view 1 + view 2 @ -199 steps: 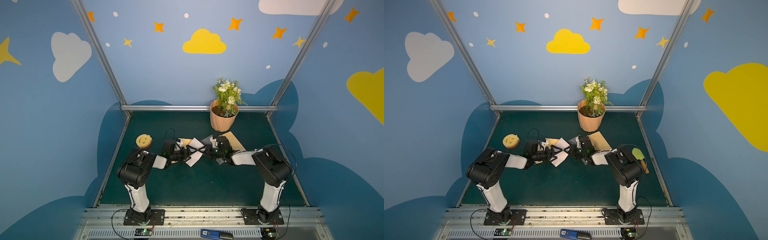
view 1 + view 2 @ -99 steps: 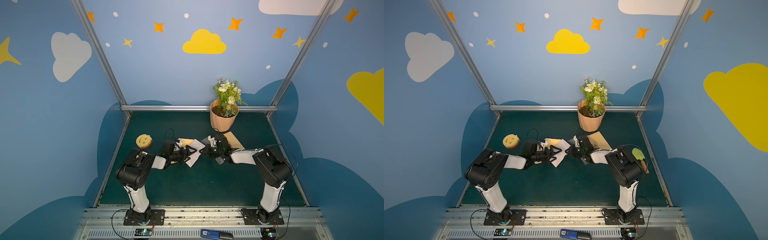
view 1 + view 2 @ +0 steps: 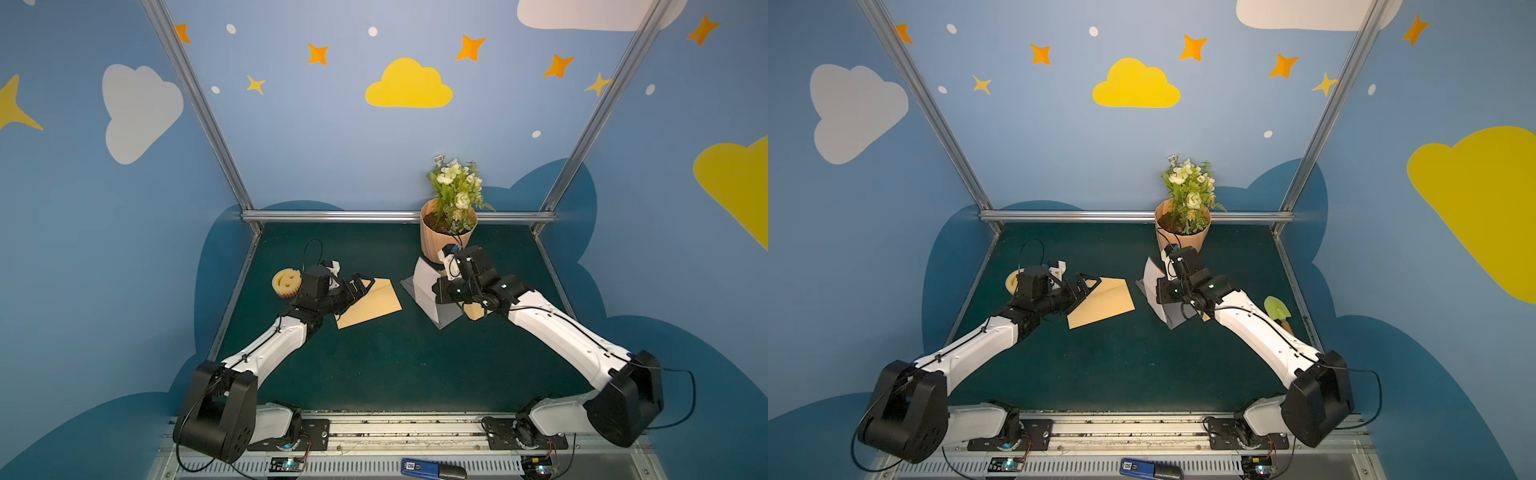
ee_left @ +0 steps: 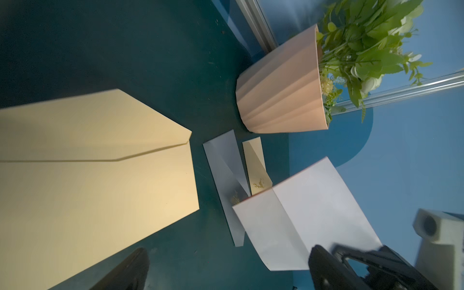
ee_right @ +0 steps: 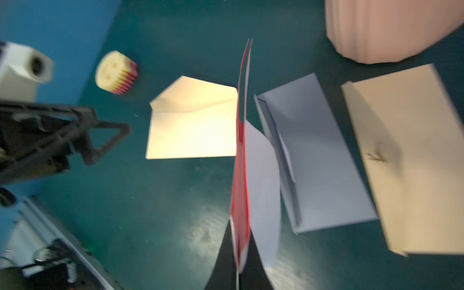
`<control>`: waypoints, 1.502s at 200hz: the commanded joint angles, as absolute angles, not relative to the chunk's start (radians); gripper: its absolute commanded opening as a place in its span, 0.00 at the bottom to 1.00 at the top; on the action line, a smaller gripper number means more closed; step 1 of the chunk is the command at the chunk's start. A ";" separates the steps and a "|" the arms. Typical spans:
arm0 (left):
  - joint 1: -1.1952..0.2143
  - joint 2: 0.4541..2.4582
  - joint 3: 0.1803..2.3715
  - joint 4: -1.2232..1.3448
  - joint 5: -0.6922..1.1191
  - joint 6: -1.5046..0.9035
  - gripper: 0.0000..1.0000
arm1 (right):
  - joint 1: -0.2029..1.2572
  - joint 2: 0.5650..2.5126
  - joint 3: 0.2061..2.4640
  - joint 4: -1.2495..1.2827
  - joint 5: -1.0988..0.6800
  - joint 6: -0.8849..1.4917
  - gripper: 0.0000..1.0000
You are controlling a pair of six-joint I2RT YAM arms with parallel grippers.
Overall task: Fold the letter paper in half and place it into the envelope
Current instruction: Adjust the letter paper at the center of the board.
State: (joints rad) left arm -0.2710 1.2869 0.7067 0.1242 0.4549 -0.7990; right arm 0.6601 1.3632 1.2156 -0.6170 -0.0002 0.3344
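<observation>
With right gripper (image 3: 435, 291), pinches the folded letter paper (image 3: 423, 276) clear of the surface (image 3: 374, 374); with left gripper (image 3: 362, 286), spread empty, sits over the envelope (image 3: 374, 305) edge. Seems folded already; insertion not yet done. Holds paper on edge, long axis apparently running out from the jaws, just before the flowerpot (image 3: 440, 239).

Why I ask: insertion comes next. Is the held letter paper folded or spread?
Folded, loosely: in the right gripper, the letter paper shows two layered edges, one flap bowing away.
</observation>
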 commanded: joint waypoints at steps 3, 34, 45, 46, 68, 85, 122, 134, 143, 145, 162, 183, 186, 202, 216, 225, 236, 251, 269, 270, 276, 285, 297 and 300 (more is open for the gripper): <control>-0.255 1.256 0.675 0.039 0.400 -0.768 1.00 | 0.741 1.357 1.279 -0.954 0.235 0.227 0.00; -0.213 1.250 0.630 0.101 0.486 -0.824 1.00 | 0.933 1.436 1.309 -1.048 0.413 0.281 0.00; -0.201 1.243 0.613 0.133 0.516 -0.831 1.00 | 0.999 1.481 1.322 -1.048 0.443 0.302 0.00; -0.200 1.242 0.611 0.135 0.516 -0.832 1.00 | 1.006 1.484 1.324 -1.047 0.445 0.304 0.00; -0.183 1.186 0.571 0.148 0.485 -0.849 1.00 | 1.098 1.594 1.360 -1.020 0.434 0.348 0.00; -0.162 1.131 0.534 0.171 0.479 -0.863 1.00 | 1.143 1.652 1.356 -0.940 0.360 0.362 0.00; -0.109 1.066 0.506 0.120 0.488 -0.874 1.00 | 1.177 1.729 1.292 -0.733 0.148 0.404 0.29; -0.099 1.066 0.515 0.082 0.504 -0.865 1.00 | 1.166 1.716 1.250 -0.646 0.050 0.428 0.47; -0.096 1.075 0.529 0.049 0.522 -0.842 1.00 | 1.156 1.698 1.224 -0.592 -0.003 0.442 0.55; -0.096 1.076 0.532 0.042 0.525 -0.838 1.00 | 1.154 1.692 1.218 -0.584 -0.011 0.446 0.57; -0.096 1.092 0.551 -0.013 0.541 -0.807 0.99 | 1.119 1.641 1.185 -0.545 -0.058 0.467 0.62; -0.097 1.101 0.538 -0.002 0.575 -0.803 0.97 | 1.038 1.568 1.097 -0.474 -0.153 0.509 0.61; -0.098 1.104 0.536 0.000 0.583 -0.798 0.97 | 1.026 1.559 1.084 -0.470 -0.163 0.514 0.61; -0.110 1.115 0.535 -0.001 0.621 -0.767 0.95 | 0.970 1.523 1.023 -0.450 -0.182 0.530 0.55; -0.139 1.122 0.535 -0.015 0.628 -0.752 0.93 | 0.919 1.503 0.970 -0.437 -0.204 0.549 0.45; -0.166 1.123 0.531 -0.016 0.624 -0.747 0.92 | 0.892 1.492 0.936 -0.429 -0.216 0.563 0.37; -0.210 1.125 0.526 -0.014 0.606 -0.738 0.91 | 0.864 1.475 0.894 -0.418 -0.222 0.575 0.31; -0.276 1.131 0.529 -0.040 0.551 -0.723 0.92 | 0.835 1.452 0.846 -0.409 -0.214 0.579 0.29; -0.335 1.159 0.529 -0.029 0.528 -0.727 0.92 | 0.798 1.438 0.795 -0.397 -0.217 0.584 0.27; -0.338 1.162 0.529 -0.027 0.528 -0.727 0.92 | 0.795 1.438 0.792 -0.395 -0.217 0.584 0.27; -0.356 1.177 0.530 -0.018 0.528 -0.727 0.91 | 0.784 1.435 0.774 -0.382 -0.223 0.587 0.26; -0.379 1.204 0.534 -0.010 0.525 -0.729 0.91 | 0.769 1.436 0.749 -0.365 -0.228 0.589 0.24; -0.410 1.245 0.543 -0.001 0.513 -0.727 0.90 | 0.755 1.443 0.728 -0.349 -0.233 0.588 0.23; -0.418 1.256 0.545 0.000 0.511 -0.728 0.90 | 0.751 1.445 0.725 -0.346 -0.236 0.587 0.22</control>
